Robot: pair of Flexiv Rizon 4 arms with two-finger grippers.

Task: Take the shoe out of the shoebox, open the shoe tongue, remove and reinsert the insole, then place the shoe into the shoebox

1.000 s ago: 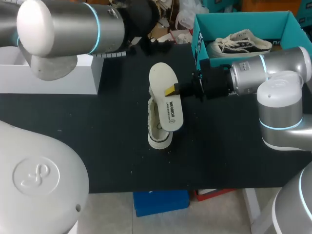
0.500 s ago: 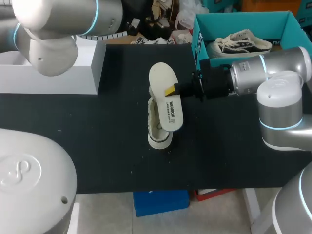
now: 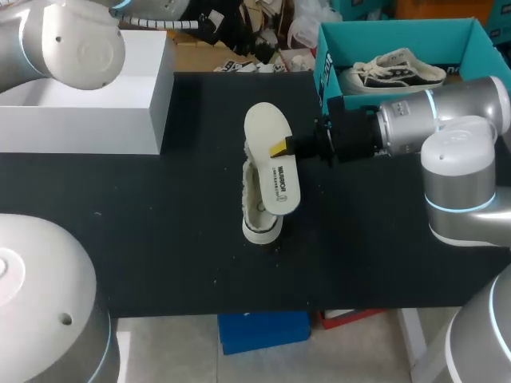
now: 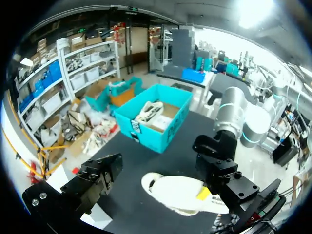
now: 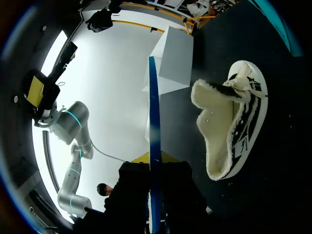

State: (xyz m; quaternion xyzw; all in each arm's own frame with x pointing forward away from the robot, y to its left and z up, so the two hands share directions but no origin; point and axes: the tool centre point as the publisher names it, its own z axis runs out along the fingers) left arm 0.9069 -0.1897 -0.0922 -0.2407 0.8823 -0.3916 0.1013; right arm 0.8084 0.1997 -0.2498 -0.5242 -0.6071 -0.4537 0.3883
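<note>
Cream insole (image 3: 274,159): pinched edge-on in right gripper (image 3: 279,148) | white shoe (image 3: 254,203): upright on black table (image 3: 160,223), just under gripper, clear of insole | teal shoebox (image 3: 399,30): behind gripper, holding second shoe (image 3: 391,70)

I've got a line of dark print (image 3: 281,180) along the insole (image 3: 267,132), reading WARRIOR. Dark label (image 4: 137,127) on the shoebox (image 4: 163,139) wall, unreadable.
</note>
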